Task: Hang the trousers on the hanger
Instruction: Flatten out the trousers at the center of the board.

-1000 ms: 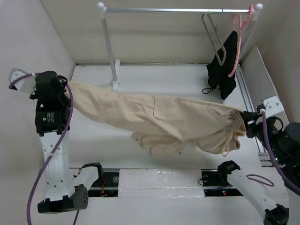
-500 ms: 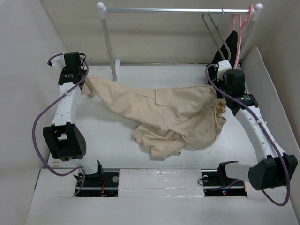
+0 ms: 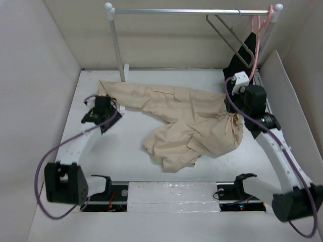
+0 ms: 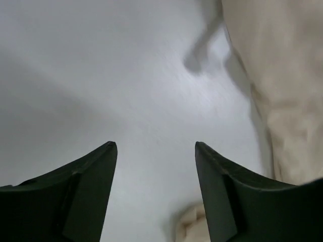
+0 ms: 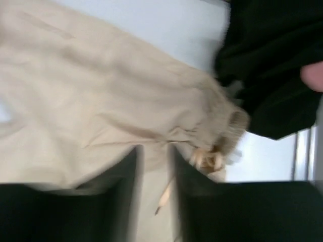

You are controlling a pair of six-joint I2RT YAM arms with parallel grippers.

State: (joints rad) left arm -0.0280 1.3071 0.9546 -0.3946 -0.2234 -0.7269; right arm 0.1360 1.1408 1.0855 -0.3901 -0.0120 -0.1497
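The beige trousers lie spread on the white table, legs reaching to the far left and the drawstring waist bunched at the right. My left gripper hovers just off the leg end, open and empty; its wrist view shows the jaws wide over bare table, with the trousers on the right. My right gripper is at the waist, jaws narrow and empty with trouser cloth and drawstring below them, though the view is blurred. The grey wire hanger hangs tilted on the rail.
A clothes rail on a white post spans the back. A pink hanger with a black garment hangs at its right end, close to my right arm; the black garment fills that wrist view's upper right. Walls enclose the table.
My left gripper has opened, let go of the trouser leg and pulled back toward the near side. The leg now lies flat. The wire hanger has swung left.
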